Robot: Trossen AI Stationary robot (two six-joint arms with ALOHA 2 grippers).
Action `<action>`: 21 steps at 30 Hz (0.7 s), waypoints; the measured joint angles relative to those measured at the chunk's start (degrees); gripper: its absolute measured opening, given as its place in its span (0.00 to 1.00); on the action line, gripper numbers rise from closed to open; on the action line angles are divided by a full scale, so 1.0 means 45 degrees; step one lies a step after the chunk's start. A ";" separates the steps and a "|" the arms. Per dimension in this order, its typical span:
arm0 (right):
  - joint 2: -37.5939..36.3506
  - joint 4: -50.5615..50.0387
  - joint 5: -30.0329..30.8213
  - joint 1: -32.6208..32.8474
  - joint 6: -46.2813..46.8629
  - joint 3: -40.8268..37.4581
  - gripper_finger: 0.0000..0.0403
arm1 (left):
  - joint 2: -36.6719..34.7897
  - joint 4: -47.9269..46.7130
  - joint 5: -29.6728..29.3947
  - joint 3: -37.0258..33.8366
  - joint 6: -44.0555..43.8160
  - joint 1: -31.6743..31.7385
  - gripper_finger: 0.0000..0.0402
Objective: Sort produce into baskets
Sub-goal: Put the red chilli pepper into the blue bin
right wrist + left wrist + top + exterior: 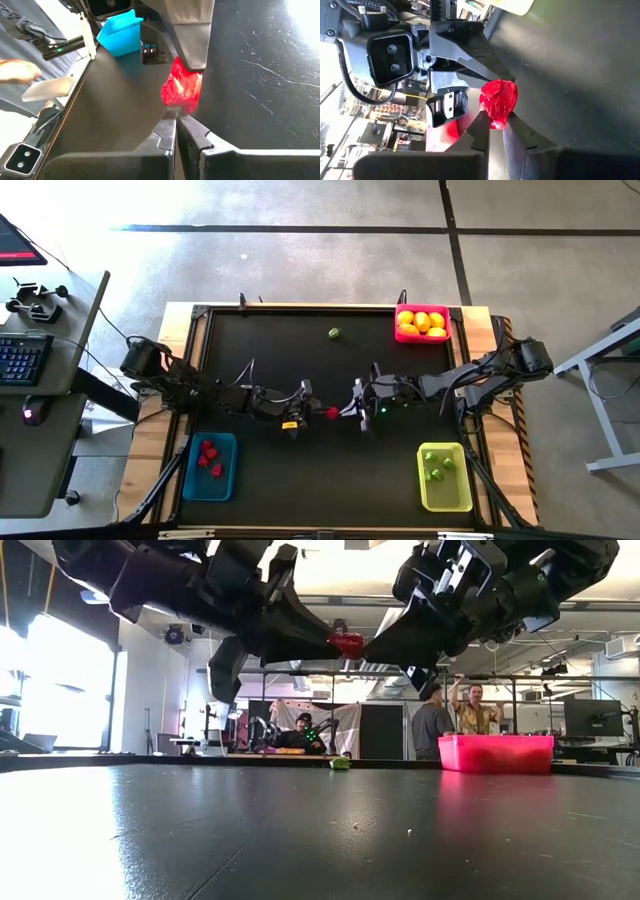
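A small red piece of produce (pixel 332 413) hangs in the air over the middle of the black table, between my two grippers. My left gripper (pixel 320 411) comes at it from the table's left and my right gripper (pixel 346 412) from the right; both are shut on it. In the low view the piece (pixel 348 643) sits high above the table top. A green piece (pixel 334 333) lies on the table near the far edge. The baskets stand at the table's rim: pink-red (pixel 399 311) far right, blue (pixel 192 480) near left, yellow-green (pixel 452 500) near right. My left gripper pinches the red piece's left end (pixel 496 120) between its two fingers, coming nearly level from the table's left. The piece is lifted clear of the table. My right gripper pinches the piece's opposite end (pixel 176 104) between its two fingertips, coming from the table's right, slanting slightly down.
The pink-red basket holds several yellow pieces (pixel 422 323), the blue one red pieces (pixel 209 458), the yellow-green one green pieces (pixel 438 468). People stand in the room beyond the far edge (pixel 473 705). A desk with a keyboard (pixel 22 358) stands left of the table.
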 joint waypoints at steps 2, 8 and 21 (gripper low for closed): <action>0.0000 -0.0042 0.0219 0.0005 -0.0081 0.0000 0.00 | 0.0000 -0.0032 -0.0039 0.0000 -0.0005 0.0013 0.02; 0.0000 -0.0577 0.1210 -0.0005 -0.0566 0.0000 0.14 | -0.0467 -0.1492 -0.1015 0.0000 -0.0672 -0.0240 0.02; 0.0000 -0.0730 0.1828 -0.0282 -0.1107 0.0000 0.52 | -0.5538 -1.1900 -0.1212 0.0807 -0.7771 -0.2411 0.02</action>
